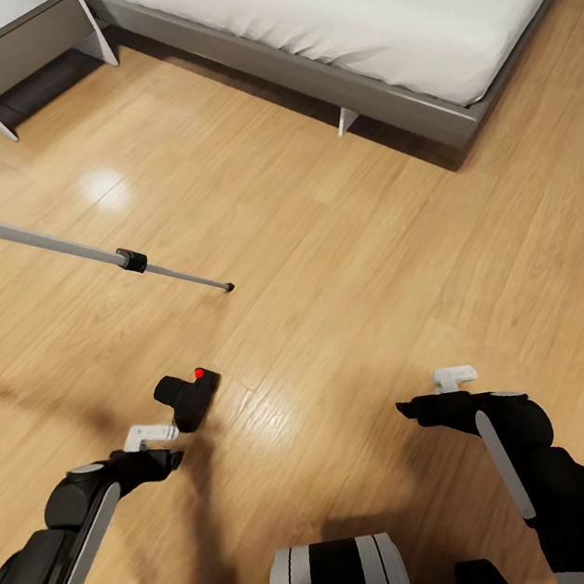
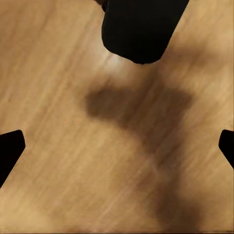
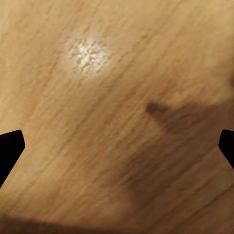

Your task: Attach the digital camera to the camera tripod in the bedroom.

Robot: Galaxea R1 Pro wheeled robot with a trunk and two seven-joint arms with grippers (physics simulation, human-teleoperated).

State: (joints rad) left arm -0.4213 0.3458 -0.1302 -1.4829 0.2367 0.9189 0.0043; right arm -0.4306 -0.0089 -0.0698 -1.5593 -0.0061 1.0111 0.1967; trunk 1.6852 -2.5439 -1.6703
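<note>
Head view, digital camera (image 1: 188, 398) lying on floor (image 1: 344, 265), long axis diagonal, red button far-right

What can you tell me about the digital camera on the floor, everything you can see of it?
The digital camera is small and matte black, with a bright red round button near one end. It lies on the light wood floor, untouched, just ahead of the open left tool. In the left wrist view its rounded black body sits beyond the fingertips. Its lens cannot be made out.
</note>
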